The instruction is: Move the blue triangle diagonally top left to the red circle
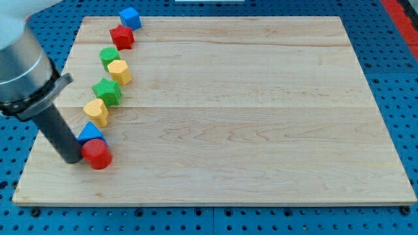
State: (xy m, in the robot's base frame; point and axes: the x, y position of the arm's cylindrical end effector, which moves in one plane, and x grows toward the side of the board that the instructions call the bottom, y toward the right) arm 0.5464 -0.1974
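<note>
The blue triangle [91, 132] lies near the board's left edge, low in the view, touching the red circle [98, 154] just below and right of it. My tip [72, 159] rests on the board at the red circle's left side, right below the blue triangle and close against both. The dark rod rises from there toward the view's top left.
A line of blocks runs up the left side: yellow heart [96, 111], green star [106, 91], yellow hexagon [119, 71], green block [109, 57], red block [122, 36], blue cube [130, 17]. The wooden board [248, 117] ends close to the left of my tip.
</note>
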